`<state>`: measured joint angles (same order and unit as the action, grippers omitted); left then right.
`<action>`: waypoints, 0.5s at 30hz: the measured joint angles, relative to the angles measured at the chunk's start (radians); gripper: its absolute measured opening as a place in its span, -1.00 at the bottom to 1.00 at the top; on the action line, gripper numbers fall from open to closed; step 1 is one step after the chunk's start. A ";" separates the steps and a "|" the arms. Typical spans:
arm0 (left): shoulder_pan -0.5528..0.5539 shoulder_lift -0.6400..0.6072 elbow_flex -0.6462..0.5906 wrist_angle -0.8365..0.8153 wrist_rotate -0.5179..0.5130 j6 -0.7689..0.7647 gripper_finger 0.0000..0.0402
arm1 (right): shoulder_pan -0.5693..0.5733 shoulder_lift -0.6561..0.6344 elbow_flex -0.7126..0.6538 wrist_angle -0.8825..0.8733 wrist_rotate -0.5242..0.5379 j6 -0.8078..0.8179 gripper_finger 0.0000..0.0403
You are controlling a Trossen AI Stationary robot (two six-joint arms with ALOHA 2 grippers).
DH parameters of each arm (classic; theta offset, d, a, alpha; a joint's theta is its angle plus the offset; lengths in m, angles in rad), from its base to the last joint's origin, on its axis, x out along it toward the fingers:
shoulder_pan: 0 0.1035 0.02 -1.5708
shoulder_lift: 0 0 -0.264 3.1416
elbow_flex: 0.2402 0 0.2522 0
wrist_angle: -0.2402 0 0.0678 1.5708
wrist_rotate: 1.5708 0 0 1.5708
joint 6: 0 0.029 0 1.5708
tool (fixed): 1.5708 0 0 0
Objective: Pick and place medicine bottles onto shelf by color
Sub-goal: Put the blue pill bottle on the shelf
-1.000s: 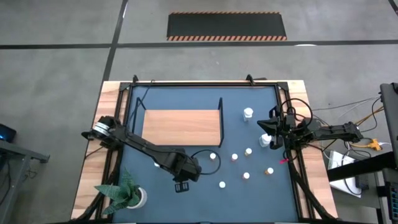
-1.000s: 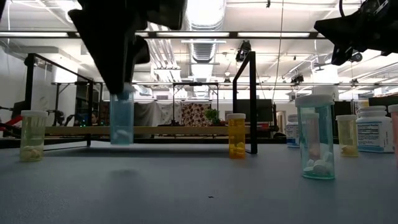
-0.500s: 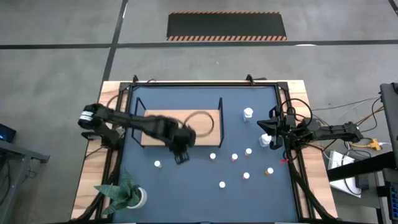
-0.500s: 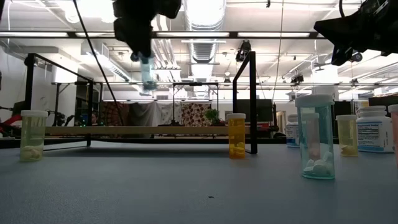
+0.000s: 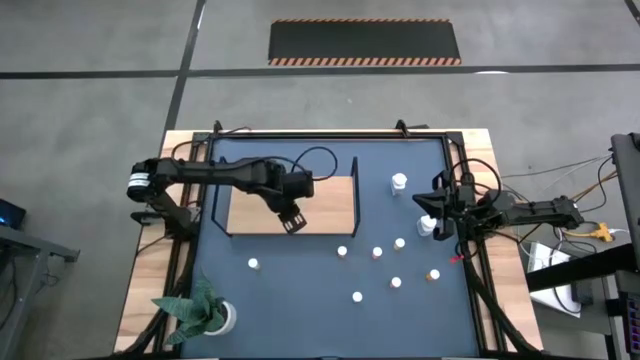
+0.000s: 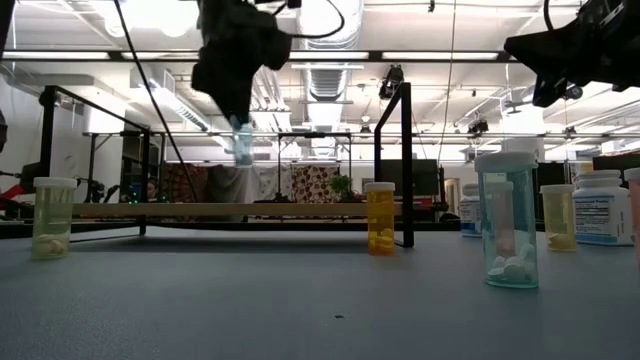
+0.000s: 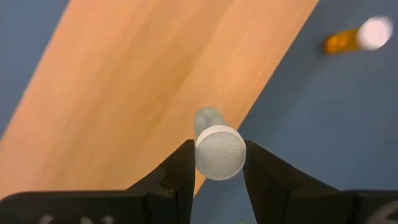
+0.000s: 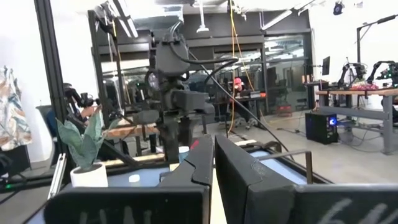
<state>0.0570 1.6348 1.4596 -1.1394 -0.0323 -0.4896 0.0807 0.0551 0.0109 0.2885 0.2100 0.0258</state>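
My left gripper point(image 5: 293, 222) is shut on a small pale-blue medicine bottle point(image 6: 243, 140) with a white cap. It hovers over the near edge of the light-brown wooden shelf point(image 5: 290, 190), which has black frame ends. Several other small bottles stand on the blue table to the shelf's right and near side, among them an orange one point(image 6: 380, 217), a yellow one point(image 6: 52, 217) and a teal one point(image 6: 507, 220). My right gripper point(image 8: 213, 168) waits shut at the table's right edge point(image 5: 432, 208), holding nothing. My left gripper pinches the bottle's white cap point(image 7: 219, 152) between its two fingers point(image 7: 182, 169), coming from above and pointing down. The bottle's body point(image 7: 208, 118) hangs below the fingers, slightly tilted. It is lifted clear over the shelf's near edge.
A white pot with a green plant point(image 5: 205, 312) stands at the near left corner. A larger white bottle point(image 5: 427, 226) and another point(image 5: 400, 181) stand near my right gripper. The shelf's black end frame point(image 6: 405, 165) rises at its right end. Cables trail off the table's right side.
My left gripper has carried the bottle from low over the near middle of the table up and toward the far edge. It now hangs over the shelf's near edge. The bottle has risen well clear of the table and tipped slightly. My right arm has kept still.
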 joint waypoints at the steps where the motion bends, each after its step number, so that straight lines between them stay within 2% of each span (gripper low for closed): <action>1: 0.000 0.000 -0.011 -0.007 0.002 -0.001 -0.51 | 0.000 0.000 0.000 -0.006 0.000 0.000 -0.96; 12: 0.000 0.000 -0.115 -0.014 0.004 -0.002 -0.51 | 0.000 0.000 0.000 -0.017 0.000 0.042 -0.96; 15: 0.000 0.000 -0.131 -0.014 0.032 -0.001 -0.50 | 0.000 0.000 0.000 -0.021 0.000 0.042 -0.96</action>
<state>0.0570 1.6348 1.3281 -1.1532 -0.0004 -0.4910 0.0807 0.0551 0.0109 0.2674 0.2096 0.0680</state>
